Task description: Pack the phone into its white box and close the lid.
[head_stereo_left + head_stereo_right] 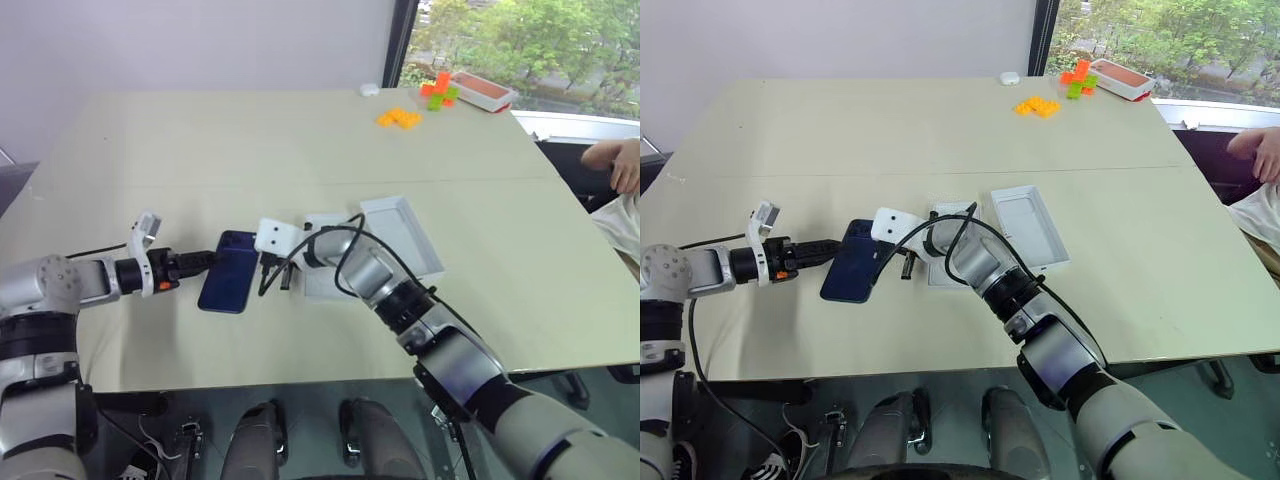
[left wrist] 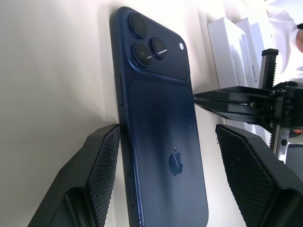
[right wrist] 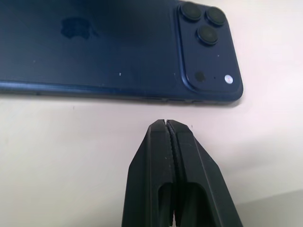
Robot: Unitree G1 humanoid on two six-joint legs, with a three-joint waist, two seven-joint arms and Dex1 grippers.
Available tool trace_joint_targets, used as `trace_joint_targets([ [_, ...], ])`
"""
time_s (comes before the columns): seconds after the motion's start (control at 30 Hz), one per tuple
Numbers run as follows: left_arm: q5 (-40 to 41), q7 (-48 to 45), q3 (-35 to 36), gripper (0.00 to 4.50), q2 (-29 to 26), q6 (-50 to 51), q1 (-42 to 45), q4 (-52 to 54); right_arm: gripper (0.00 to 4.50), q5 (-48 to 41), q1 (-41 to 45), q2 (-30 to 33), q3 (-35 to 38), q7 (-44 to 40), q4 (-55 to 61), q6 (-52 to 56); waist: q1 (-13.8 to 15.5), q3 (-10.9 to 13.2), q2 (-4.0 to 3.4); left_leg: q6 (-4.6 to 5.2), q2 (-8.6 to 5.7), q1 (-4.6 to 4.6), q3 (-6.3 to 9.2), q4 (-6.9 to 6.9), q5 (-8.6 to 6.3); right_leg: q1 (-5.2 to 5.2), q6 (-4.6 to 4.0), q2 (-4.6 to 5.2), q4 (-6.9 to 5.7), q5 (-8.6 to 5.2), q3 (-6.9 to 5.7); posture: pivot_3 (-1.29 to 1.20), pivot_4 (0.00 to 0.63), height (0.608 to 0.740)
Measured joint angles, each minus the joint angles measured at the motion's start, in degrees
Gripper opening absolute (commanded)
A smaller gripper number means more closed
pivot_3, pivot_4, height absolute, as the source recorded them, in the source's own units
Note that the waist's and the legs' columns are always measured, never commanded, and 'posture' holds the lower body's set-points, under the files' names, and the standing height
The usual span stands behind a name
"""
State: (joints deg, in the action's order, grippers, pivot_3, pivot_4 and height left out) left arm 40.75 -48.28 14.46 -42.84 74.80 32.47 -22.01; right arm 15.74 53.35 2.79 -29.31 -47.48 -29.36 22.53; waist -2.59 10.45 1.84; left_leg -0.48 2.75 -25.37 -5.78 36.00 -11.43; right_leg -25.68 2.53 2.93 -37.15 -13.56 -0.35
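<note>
The phone [image 1: 229, 271] lies flat on the table [image 1: 200, 150], back up. The left tool [image 1: 205, 262] is at its left edge, the right tool [image 1: 266, 272] just beside its right edge. Right of the phone lie the white box [image 1: 322, 268], then the lid [image 1: 405, 236]. Far behind it, toward the table's right corner, sit blocks [image 1: 399, 118].

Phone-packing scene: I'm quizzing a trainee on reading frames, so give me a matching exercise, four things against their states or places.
Things:
1. phone
2. left gripper
3. right gripper
4. orange blocks

States or places:
A. fingers pressed shut, tips close beside the phone's long edge
B. at the table's far end, near the window
C. lying back-up on the table, camera cluster showing
D. open, one finger on each side of the phone

Pairs: 1-C, 2-D, 3-A, 4-B
</note>
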Motion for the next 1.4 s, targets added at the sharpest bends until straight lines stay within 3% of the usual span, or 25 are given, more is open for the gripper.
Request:
trace_joint_targets([
  [0.6, 2.3, 5.8, 10.2, 3.40, 6.7, 12.4, -0.5, 3.8, 0.07, 0.4, 0.8, 0.0, 1.4, 1.3, -2.2, -0.8, 0.0, -0.1, 0.04, -0.01, -0.04, -0.01, 0.01, -0.03, 0.00, 0.01, -0.05, 0.16, -0.02, 0.04, -0.14, 0.00, 0.150, 0.740],
  [0.8, 2.5, 7.5, 10.0, 3.40, 6.6, 14.3, -1.8, 7.9, 0.07, 0.5, 0.4, 1.2, 0.8, 0.0, -1.0, -1.2, -0.2, -0.1, 0.04, -0.01, -0.04, -0.03, 0.00, -0.12, 0.00, -0.03, -0.05, 0.17, 0.02, 0.03, -0.14, 0.00, 0.150, 0.740],
  [1.07, 7.0, 15.0, 10.0, 3.40, 2.4, 17.2, -3.2, 14.2, 0.07, 0.4, -1.2, 5.7, -0.2, -5.3, 5.6, 2.0, -0.3, -0.1, 0.04, -0.04, -0.05, -0.04, -0.01, -0.29, 0.01, -0.12, -0.06, 0.20, 0.05, 0.03, -0.14, 0.00, 0.150, 0.740],
  [1.4, 13.4, 28.6, 14.2, 3.40, 10.7, 17.2, -4.2, 17.7, 0.07, -1.0, -2.8, 6.1, -1.1, -8.2, 9.7, 5.8, -0.2, -0.1, 0.07, -0.05, -0.08, 0.02, -0.05, -0.34, 0.03, -0.10, -0.05, 0.23, 0.04, 0.03, -0.16, 0.00, 0.150, 0.740],
])
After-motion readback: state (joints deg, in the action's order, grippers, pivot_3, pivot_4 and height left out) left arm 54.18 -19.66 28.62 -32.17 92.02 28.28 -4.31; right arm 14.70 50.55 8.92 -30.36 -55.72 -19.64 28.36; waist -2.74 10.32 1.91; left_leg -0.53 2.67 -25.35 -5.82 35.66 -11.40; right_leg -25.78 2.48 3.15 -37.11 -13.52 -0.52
